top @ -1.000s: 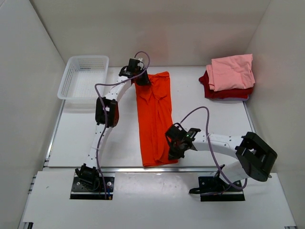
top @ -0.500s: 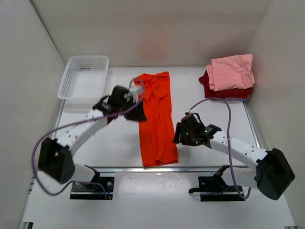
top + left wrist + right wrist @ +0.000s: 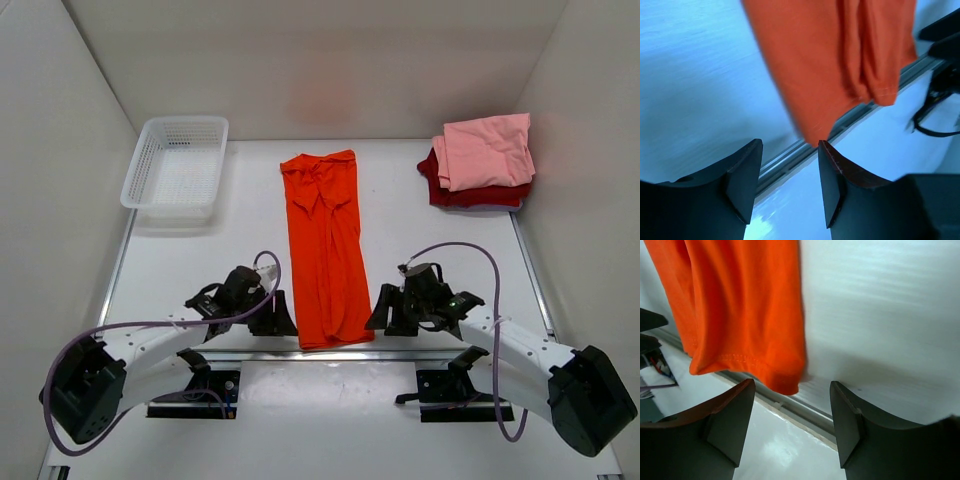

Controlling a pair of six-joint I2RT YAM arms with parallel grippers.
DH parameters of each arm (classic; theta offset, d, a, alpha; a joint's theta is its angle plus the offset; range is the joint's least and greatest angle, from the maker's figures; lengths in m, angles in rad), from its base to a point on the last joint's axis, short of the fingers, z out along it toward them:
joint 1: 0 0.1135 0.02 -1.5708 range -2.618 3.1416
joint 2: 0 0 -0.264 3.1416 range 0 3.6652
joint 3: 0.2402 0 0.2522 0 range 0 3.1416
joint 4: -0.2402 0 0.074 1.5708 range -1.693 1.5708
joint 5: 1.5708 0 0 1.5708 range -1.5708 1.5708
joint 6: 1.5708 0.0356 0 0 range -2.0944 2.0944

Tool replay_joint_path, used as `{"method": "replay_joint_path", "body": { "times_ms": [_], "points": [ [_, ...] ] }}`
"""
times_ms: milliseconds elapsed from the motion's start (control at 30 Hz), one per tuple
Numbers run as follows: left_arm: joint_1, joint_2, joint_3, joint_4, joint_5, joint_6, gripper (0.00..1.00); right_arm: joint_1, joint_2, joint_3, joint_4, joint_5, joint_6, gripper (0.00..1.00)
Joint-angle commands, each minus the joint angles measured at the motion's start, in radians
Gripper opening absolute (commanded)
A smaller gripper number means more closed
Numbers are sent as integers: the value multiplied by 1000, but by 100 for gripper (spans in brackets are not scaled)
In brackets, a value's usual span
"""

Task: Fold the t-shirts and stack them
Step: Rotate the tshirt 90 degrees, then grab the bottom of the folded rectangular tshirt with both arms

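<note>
Arms had both pulled back to the near hem of the bright orange cloth t-shirt (image 3: 325,250), lying as a long strip mid-table, left gripper (image 3: 278,318) and right gripper (image 3: 385,312) spread empty beside its two corners, likely set up for the end-to-end fold.

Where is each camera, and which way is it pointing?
Top external: above, behind the arms, looking down at the table; both arms show.
Left wrist: on the left arm, facing the orange shirt's near corner; left gripper shows.
Right wrist: on the right arm, facing its other near corner; right gripper shows.
All share the orange shirt.
</note>
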Motion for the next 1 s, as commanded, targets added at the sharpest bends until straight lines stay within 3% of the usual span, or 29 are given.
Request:
{"method": "replay_joint_path", "body": {
  "times_ms": [0, 267, 367, 400, 433, 467, 800, 967],
  "points": [
    [-56, -31, -46, 210, -6, -171, 59, 34, 17, -34, 118, -61, 60, 59],
    [-165, 55, -72, 286, -106, -270, 56, 109, 129, -56, 236, -64, 129, 53],
    [-173, 107, -80, 322, -123, -263, 37, 123, 166, -56, 250, -73, 138, 25],
    [-170, 111, -78, 313, -116, -255, 23, 129, 169, -54, 242, -72, 130, 0],
    [-170, 130, -72, 301, -119, -237, 5, 129, 171, -57, 236, -70, 130, 0],
    [-171, 128, -71, 300, -111, -219, 0, 140, 175, -54, 224, -72, 130, 0],
    [-157, -103, -134, -21, -65, -175, 0, 281, 116, -70, 113, -124, 161, 1],
    [-136, -169, -131, -91, -43, -176, 0, 284, 132, -2, 23, -167, 118, 0]
  ]
}}
